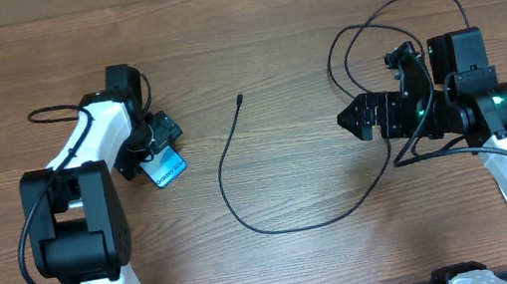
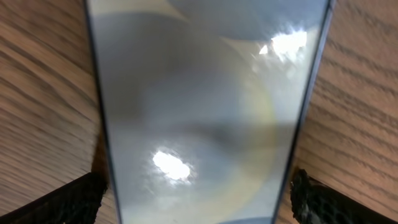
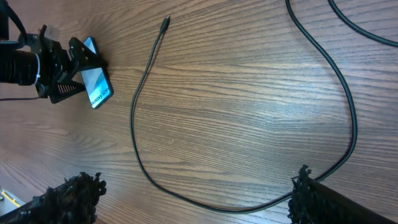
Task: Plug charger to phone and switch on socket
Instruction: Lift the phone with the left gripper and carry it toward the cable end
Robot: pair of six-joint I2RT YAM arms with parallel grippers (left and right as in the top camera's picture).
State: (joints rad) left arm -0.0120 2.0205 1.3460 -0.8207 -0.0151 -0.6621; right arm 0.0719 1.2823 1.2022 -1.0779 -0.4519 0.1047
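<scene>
Left gripper [image 2: 198, 186]: jaws open around the long edges of the phone [image 2: 205, 93], at the left of the table. It's rigid, slick glass, so side pressure suits it. Right gripper [image 3: 196, 186] hovers, jaws wide apart, above the limp, light cable [image 3: 134, 124]. Best pinched just behind its tip [image 3: 165, 22], far centre.

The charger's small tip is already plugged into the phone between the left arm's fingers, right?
No. The charger tip lies loose on the table, apart from the phone between the left arm's fingers; the overhead view shows it.
</scene>
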